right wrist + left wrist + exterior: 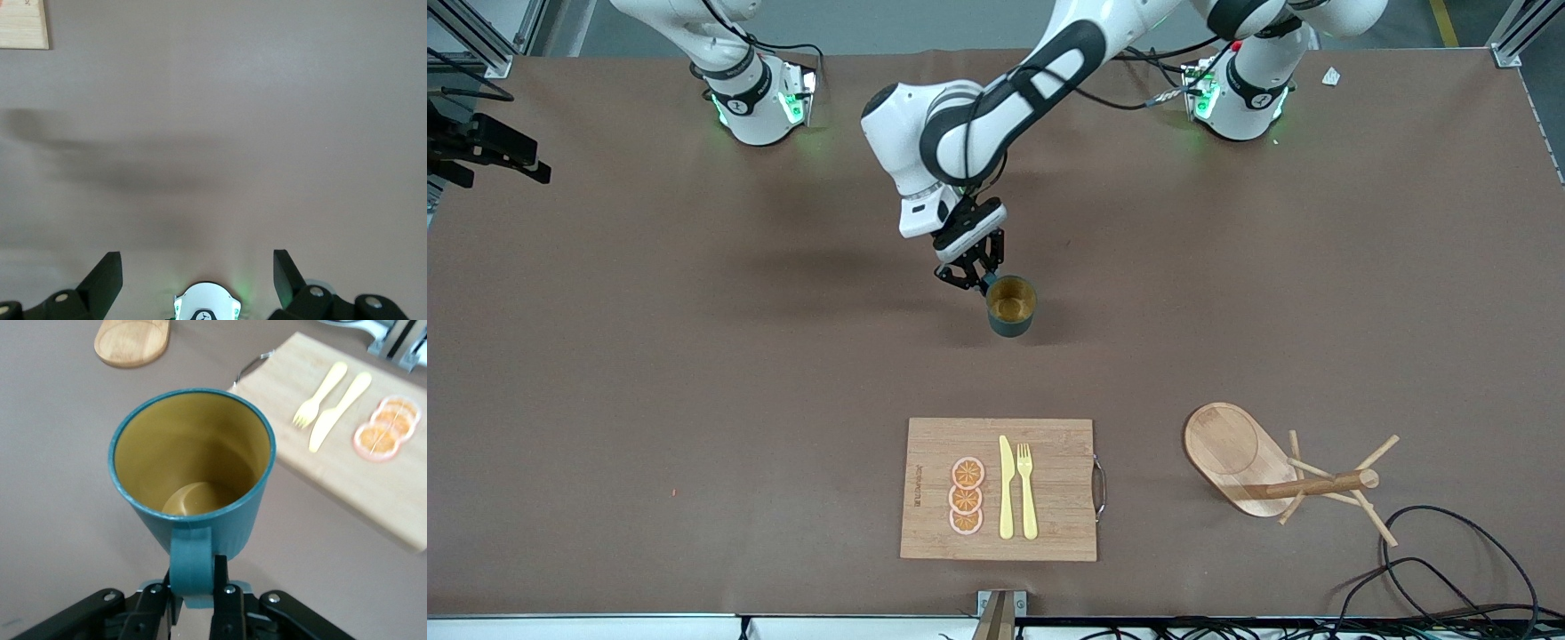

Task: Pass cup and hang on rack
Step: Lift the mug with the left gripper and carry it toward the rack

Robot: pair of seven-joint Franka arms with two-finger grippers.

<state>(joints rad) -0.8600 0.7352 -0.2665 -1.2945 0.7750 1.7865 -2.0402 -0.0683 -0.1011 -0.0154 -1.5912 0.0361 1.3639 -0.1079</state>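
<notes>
The dark teal cup (1011,305) with a mustard-yellow inside is upright over the middle of the table. My left gripper (974,277) is shut on its loop handle; in the left wrist view the cup (193,473) fills the middle and the left gripper (193,579) clamps the handle. The cup is held clear of the table. The wooden rack (1258,467), with an oval base, a post and thin pegs, is nearer the front camera, toward the left arm's end; its base (131,340) also shows in the left wrist view. My right gripper (197,267) is open and empty, high over bare table near its own base.
A bamboo cutting board (998,489) with a yellow knife, a yellow fork and orange slices lies near the front edge, nearer the front camera than the cup; it also shows in the left wrist view (373,493). Black cables (1449,569) lie by the rack at the front corner.
</notes>
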